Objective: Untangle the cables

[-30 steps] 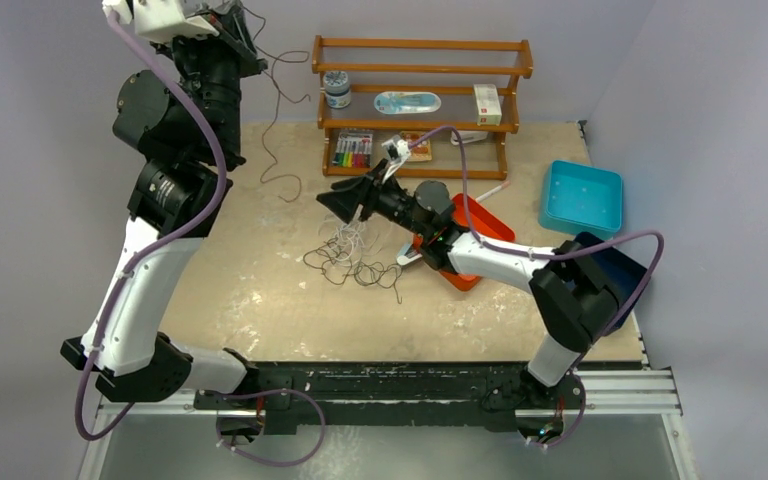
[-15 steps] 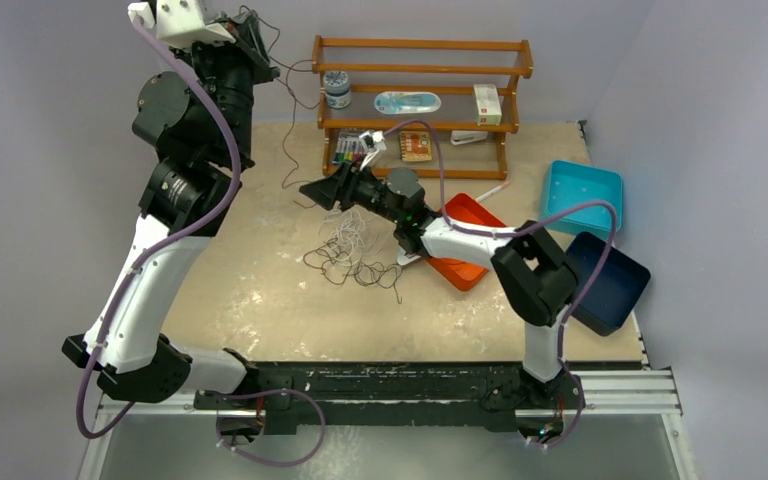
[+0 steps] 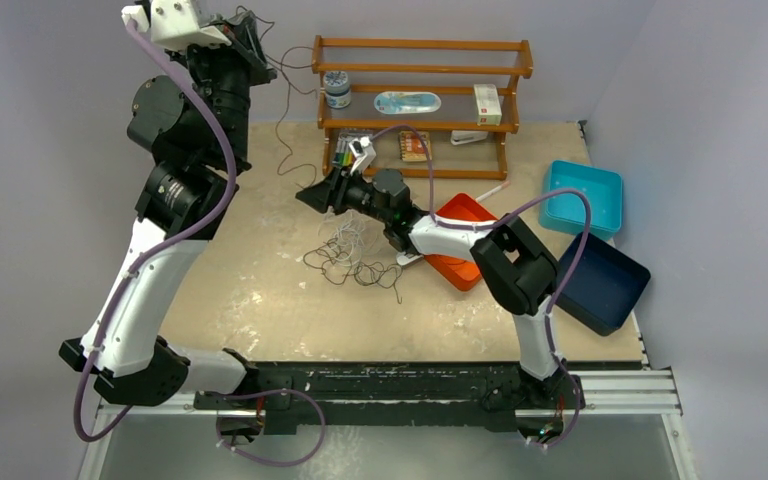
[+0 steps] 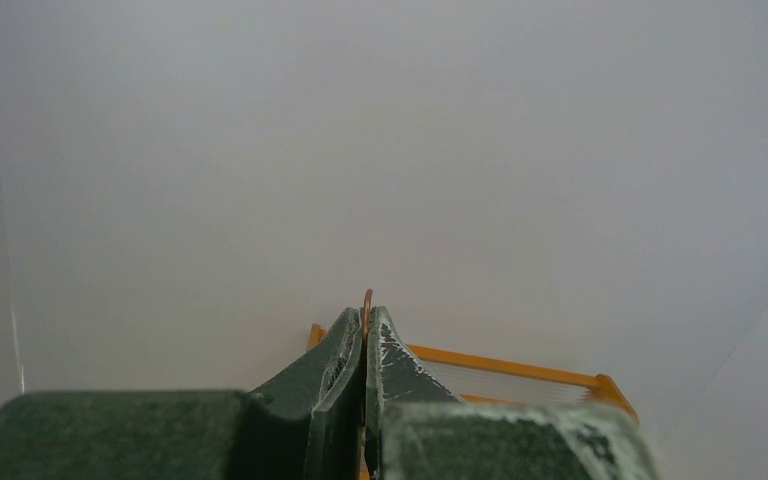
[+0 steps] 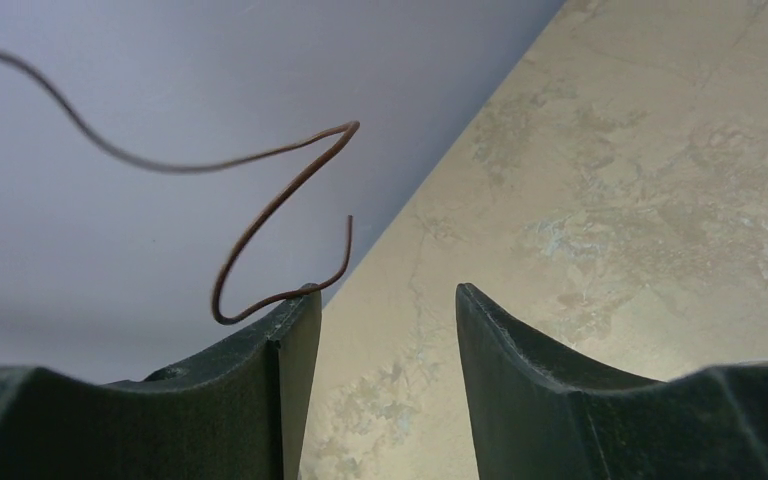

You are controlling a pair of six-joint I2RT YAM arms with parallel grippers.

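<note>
A tangle of thin white and black cables (image 3: 352, 255) lies on the tan table (image 3: 260, 300) near its middle. My left gripper (image 3: 258, 45) is raised high at the back left, shut on a thin brown cable (image 3: 285, 150) that hangs down from it toward the table. In the left wrist view a small loop of that cable (image 4: 367, 298) sticks out past the closed fingertips of the left gripper (image 4: 366, 318). My right gripper (image 3: 310, 195) hovers above the tangle, beside the hanging strand. It is open (image 5: 388, 300), with the brown cable (image 5: 260, 215) curling against the outside of its left fingertip, not between the jaws.
A wooden shelf (image 3: 420, 70) with small items stands at the back. An orange tray (image 3: 472, 215) lies under the right forearm. A teal box (image 3: 582, 195) and a dark blue bin (image 3: 608, 285) sit at the right edge.
My right gripper has swung left and toward the back, up to the hanging strand, and its jaws have narrowed a little. The left arm shifted slightly right with the cable.
</note>
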